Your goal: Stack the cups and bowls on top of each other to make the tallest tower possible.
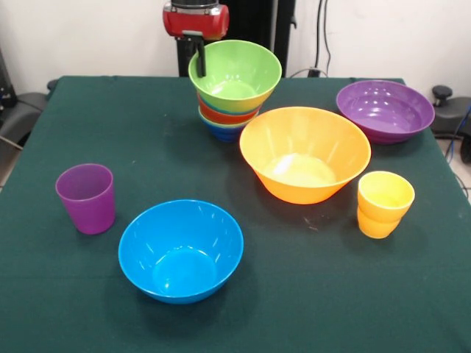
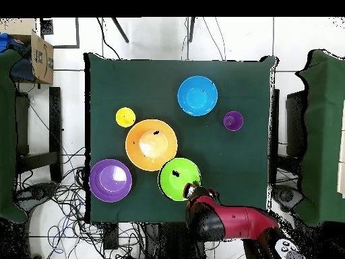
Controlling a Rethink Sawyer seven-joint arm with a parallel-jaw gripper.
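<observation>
Partly built: a leaning tower [image 1: 229, 110] of nested bowls, large green bowl [image 1: 235, 73] on top, red-orange and blue rims showing beneath, directly at the claw [image 1: 198, 62]. Still loose on the dark green tabletop [image 1: 88, 118], all but the purple bowl on the side of the claw away from the robot's base: large orange bowl [image 1: 305, 153] just beyond the tower, wide purple bowl [image 1: 385, 109] off to one side near the tabletop's robot-side edge, large blue bowl [image 1: 181, 249] well away, purple cup [image 1: 86, 197] and yellow cup [image 1: 385, 203] farther out toward opposite sides. Three bowls and both cups left to place, by the look of it.

Red and black arm reaching in low from the base edge, wrist over the tower's robot-side rim. One dark finger [image 1: 199, 57] hanging at the green bowl's rim; impossible to tell whether released or clenched on that rim.
</observation>
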